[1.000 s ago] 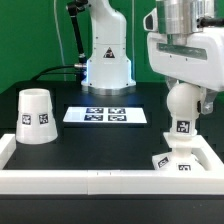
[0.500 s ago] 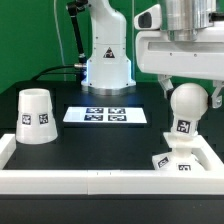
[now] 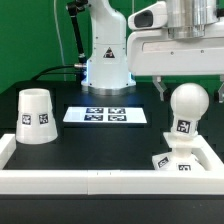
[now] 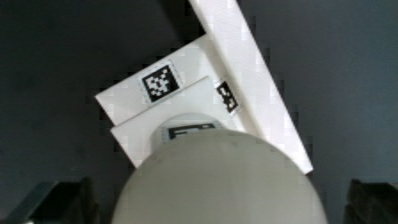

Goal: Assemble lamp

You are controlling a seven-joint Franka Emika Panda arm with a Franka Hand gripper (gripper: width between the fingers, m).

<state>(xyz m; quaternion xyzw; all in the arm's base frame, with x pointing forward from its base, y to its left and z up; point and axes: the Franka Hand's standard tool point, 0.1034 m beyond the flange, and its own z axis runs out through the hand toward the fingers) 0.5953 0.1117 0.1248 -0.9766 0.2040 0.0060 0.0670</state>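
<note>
The ball-shaped bulb (image 3: 188,108) stands upright on the small square stepped base (image 3: 176,162) at the exterior view's right, in the corner of the white rail. My gripper (image 3: 187,90) is open just above it, with one finger (image 3: 160,88) on each side of the bulb's top and not touching it. In the wrist view the bulb (image 4: 214,175) fills the space between the two dark fingers of the gripper (image 4: 210,208), with the base (image 4: 169,90) under it. The cup-like shade (image 3: 36,115) stands mouth down at the exterior view's left.
The marker board (image 3: 105,115) lies flat in the middle of the black table. A white rail (image 3: 90,181) runs along the front and up both sides. The robot's base (image 3: 106,60) stands behind the marker board.
My gripper has risen slightly at the bulb's top. The bulb stays standing on the base. The shade has not moved.
</note>
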